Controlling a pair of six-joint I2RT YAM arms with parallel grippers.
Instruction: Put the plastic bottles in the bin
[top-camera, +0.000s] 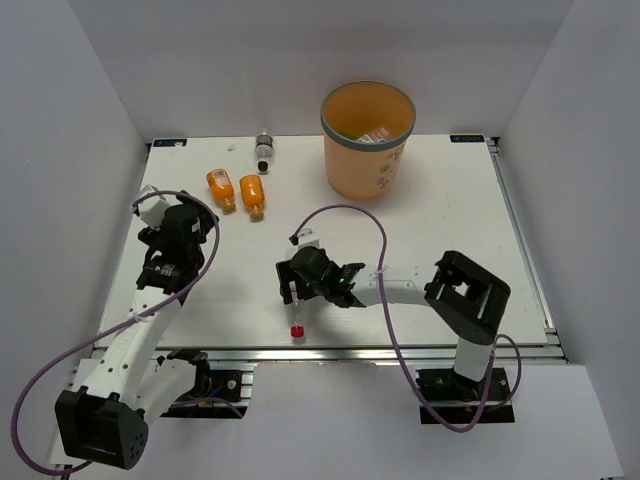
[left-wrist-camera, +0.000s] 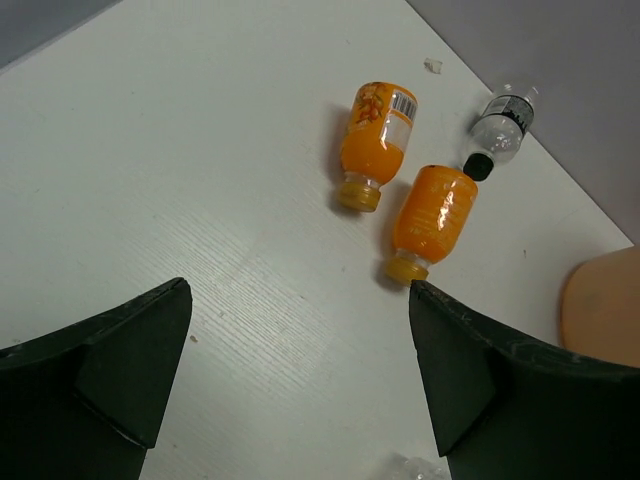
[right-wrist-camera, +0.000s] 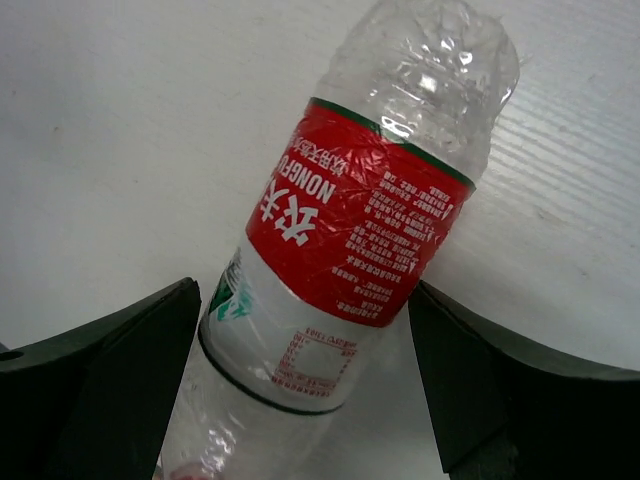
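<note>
Bare table (left-wrist-camera: 150, 150) lay open before my left gripper (left-wrist-camera: 300, 300); farther on, one orange bottle (left-wrist-camera: 375, 145), a second orange bottle (left-wrist-camera: 432, 215) and the grey-labelled bottle (left-wrist-camera: 503, 122) crowded together; the red-labelled bottle (right-wrist-camera: 355, 225) filled the gap of my right gripper (right-wrist-camera: 300, 300); the bin (top-camera: 367, 140) stood well apart.

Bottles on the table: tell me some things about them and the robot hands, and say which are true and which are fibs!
1. Two orange bottles lie on the table. True.
2. The red-labelled bottle lies between the open fingers of the right gripper. True.
3. The left gripper holds an orange bottle. False: it is open and empty, and the orange bottles lie ahead of it.
4. The bin has tipped over. False: it stands upright.
</note>
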